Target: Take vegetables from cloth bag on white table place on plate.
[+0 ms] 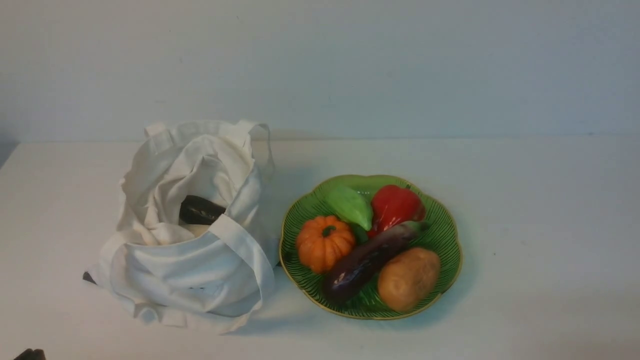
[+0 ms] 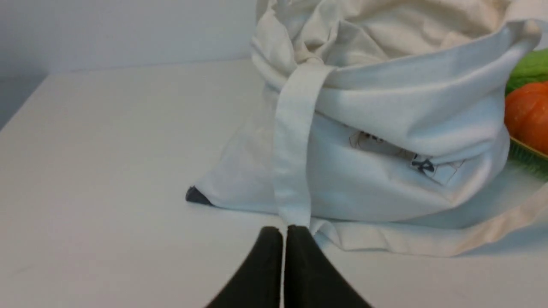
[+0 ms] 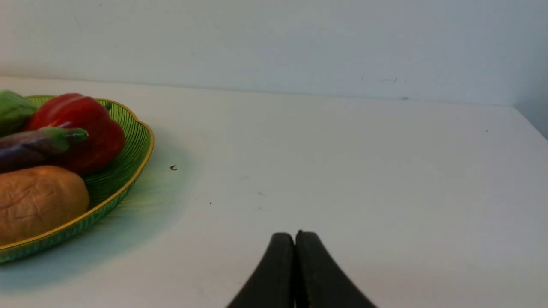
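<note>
The cloth bag slumps open on the white table, left of the green plate. A dark item shows inside the bag. On the plate lie a purple eggplant, an orange pumpkin, a green vegetable, a red pepper and a brown potato. My left gripper is shut and empty, low over the table just before the bag. My right gripper is shut and empty, over bare table right of the plate.
A plain pale wall stands behind the table. A dark arm part shows at the front view's lower left corner. A small dark corner pokes from under the bag. A tiny speck lies near the plate.
</note>
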Controlling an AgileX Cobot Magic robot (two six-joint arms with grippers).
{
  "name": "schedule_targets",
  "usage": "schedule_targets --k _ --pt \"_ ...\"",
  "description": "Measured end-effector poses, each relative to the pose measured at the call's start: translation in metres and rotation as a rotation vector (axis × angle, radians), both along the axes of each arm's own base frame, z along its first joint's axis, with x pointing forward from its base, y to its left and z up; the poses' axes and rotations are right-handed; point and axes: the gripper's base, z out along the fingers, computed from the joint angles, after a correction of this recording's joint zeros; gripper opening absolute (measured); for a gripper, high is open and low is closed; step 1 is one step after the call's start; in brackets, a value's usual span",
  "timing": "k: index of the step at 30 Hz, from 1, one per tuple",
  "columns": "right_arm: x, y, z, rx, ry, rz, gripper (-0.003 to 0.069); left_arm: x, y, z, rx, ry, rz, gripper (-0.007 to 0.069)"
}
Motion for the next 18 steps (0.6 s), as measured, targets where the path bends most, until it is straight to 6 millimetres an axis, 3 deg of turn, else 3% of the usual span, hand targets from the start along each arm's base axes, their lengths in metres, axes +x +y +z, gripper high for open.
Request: schedule_targets --k 18 --pt "0.0 0.0 0.0 0.0 0.0 0.0 -0.0015 -0.0003 -0.0001 -0.001 -0.001 0.012 -0.001 -0.0005"
